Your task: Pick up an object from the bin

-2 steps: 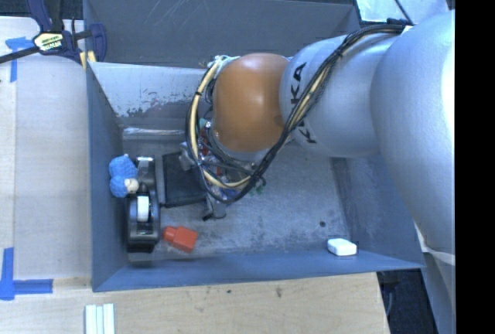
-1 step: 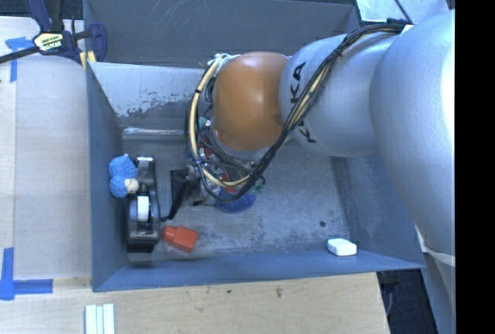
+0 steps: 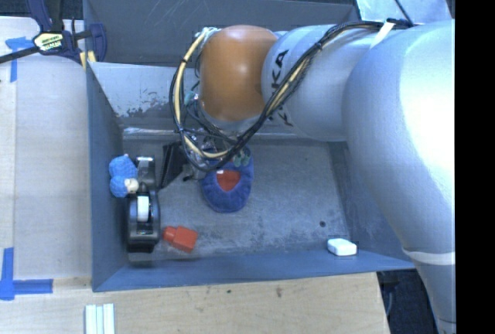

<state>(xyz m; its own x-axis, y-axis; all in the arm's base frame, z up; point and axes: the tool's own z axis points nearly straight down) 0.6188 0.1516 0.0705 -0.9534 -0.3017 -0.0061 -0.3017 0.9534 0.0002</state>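
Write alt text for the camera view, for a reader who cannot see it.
A robot arm reaches from the right into a grey bin, its gripper over a round blue cushion with a red patch. By the left wall lie a blue toy, a black tape dispenser and a red block; a white block sits front-right.

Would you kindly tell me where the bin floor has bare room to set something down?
The bare grey floor between the blue round cushion and the small white block is free. The left side is crowded: black tape dispenser, blue fuzzy toy, orange block.
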